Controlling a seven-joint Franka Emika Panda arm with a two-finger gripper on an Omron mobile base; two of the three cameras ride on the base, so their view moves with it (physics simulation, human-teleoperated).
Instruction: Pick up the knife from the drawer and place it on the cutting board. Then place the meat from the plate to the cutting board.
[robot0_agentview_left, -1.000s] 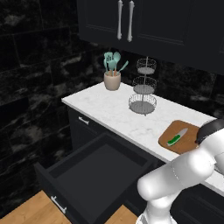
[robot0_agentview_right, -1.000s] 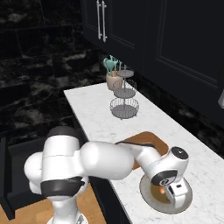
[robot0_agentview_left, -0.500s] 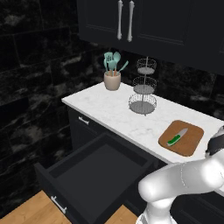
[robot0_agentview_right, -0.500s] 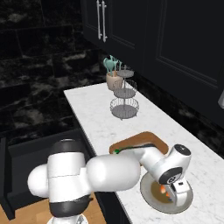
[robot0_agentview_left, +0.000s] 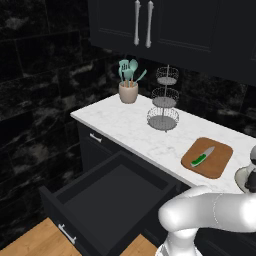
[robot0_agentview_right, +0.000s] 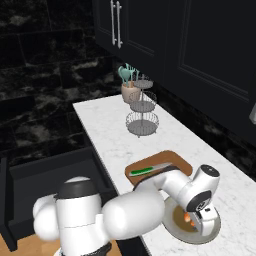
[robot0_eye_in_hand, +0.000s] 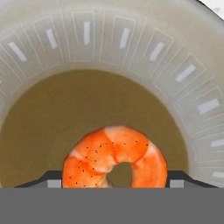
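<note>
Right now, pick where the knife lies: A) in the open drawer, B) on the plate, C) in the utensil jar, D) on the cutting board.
D: the knife lies flat on the cutting board, while the open drawer shows nothing inside and the plate holds the meat.

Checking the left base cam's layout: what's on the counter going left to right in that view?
Utensil crock → tiered stand → cutting board with the knife on it → plate, at the right edge, partly behind the arm.
</note>
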